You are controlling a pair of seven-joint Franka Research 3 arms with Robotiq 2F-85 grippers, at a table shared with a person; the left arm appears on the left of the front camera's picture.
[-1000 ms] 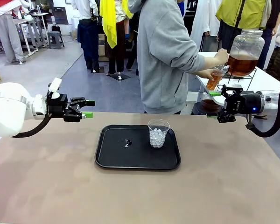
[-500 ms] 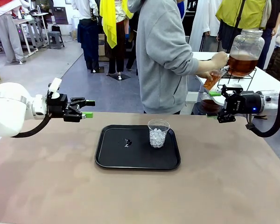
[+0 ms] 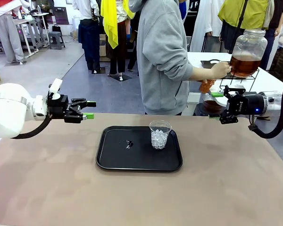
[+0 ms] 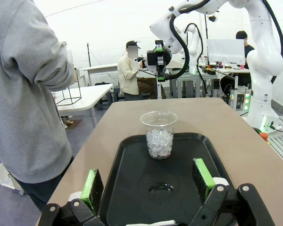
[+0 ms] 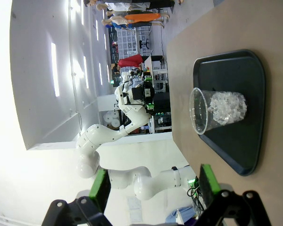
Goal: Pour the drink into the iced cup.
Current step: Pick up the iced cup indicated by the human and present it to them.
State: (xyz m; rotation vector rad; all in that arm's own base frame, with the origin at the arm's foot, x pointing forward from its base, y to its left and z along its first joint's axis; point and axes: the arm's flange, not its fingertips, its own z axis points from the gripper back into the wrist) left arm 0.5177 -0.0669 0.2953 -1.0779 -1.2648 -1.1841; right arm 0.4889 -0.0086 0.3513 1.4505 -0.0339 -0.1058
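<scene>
One iced cup (image 3: 160, 134) between both hands (image 3: 89, 109) (image 3: 215, 106)

Front camera across table (image 3: 47, 188); opposed wrist cameras, iced cup (image 3: 160, 134) shared

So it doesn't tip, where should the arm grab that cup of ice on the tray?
Probably the iced cup, by its wall just above the ice, coming level from the robot's right: it stands upright, widens upward, and sits toward the tray's right rim.

- Left arm (image 3: 9, 110): rounded white shell, silver ring, black cable (image 3: 35, 132) underneath.
- Left gripper (image 3: 88, 109): black, with green pads.
- Right gripper (image 3: 216, 106): black, green pads, small blue light on the wrist.
- Person (image 3: 162, 56): grey sweatshirt.
</scene>
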